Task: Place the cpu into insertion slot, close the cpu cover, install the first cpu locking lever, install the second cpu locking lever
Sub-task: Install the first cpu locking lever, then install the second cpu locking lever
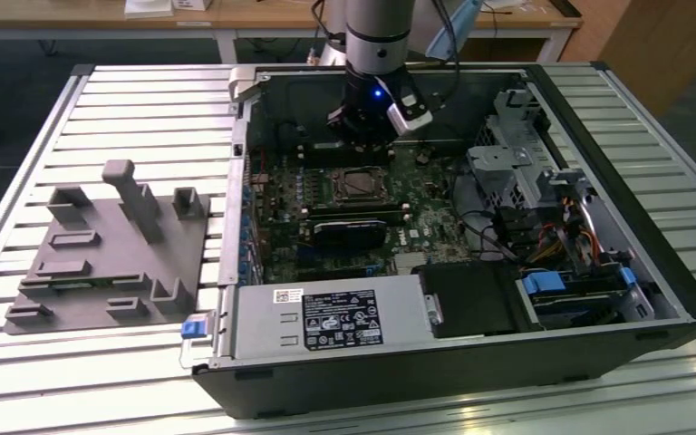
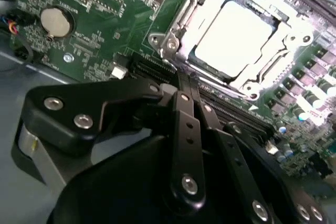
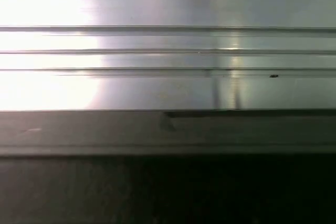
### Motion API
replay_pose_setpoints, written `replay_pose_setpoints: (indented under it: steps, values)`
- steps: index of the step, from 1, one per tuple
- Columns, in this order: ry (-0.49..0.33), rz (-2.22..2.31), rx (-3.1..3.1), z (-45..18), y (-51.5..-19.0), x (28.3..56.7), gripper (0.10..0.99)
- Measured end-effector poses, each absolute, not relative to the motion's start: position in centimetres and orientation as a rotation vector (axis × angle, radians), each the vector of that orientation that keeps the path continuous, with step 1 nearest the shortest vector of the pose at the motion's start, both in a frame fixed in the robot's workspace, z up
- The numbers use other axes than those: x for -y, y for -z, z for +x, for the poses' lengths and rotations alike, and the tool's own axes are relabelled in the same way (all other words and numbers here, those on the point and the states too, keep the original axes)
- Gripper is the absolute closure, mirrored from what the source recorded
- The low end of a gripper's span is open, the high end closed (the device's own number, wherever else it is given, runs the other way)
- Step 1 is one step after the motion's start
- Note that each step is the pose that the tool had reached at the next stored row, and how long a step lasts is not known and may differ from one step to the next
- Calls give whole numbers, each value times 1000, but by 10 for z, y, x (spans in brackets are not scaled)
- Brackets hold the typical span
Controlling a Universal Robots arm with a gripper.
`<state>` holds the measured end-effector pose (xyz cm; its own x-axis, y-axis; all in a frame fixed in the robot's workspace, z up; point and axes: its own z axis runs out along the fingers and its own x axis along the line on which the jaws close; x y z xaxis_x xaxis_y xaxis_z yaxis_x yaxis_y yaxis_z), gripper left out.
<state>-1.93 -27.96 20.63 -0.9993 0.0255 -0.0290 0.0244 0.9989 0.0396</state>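
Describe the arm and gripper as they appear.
The arm is a grey cylinder with a black wrist section showing a small blue light, and dark cables hang beside it. In the second wrist view the gripper is matte black, built of flat linkage bars joined by silver screws.

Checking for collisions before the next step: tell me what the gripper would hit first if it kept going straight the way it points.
Likely the metal cover over the chip, near its edge, or the green board beside it. In the second wrist view the gripper points there, but depth is unclear.
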Motion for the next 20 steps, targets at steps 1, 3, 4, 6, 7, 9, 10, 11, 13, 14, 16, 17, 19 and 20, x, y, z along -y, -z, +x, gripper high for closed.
replay_pose_setpoints:
  steps: [1,3,4,6,7,9,10,11,13,14,16,17,19,20]
  values:
    - [-61,39,-3111,-19,-206,280,980]
    - [-61,39,-3111,-19,-206,282,980]
    - [-61,39,-3111,-19,-206,282,980]
    - [-61,39,-3111,-19,-206,282,980]
    - [-61,39,-3111,-19,-206,283,980]
    - [-61,39,-3111,-19,-206,283,980]
    - [-61,39,-3111,-19,-206,283,980]
    - [-61,39,-3111,-19,-206,283,980]
    - [-61,39,-3111,-19,-206,284,980]
    - [-61,39,-3111,-19,-206,284,980]
    - [-61,39,-3111,-19,-206,284,980]
    - [-61,39,-3111,-19,-206,284,980]
    - [-61,39,-3111,-19,-206,285,980]
    - [-61,39,-3111,-19,-206,285,980]
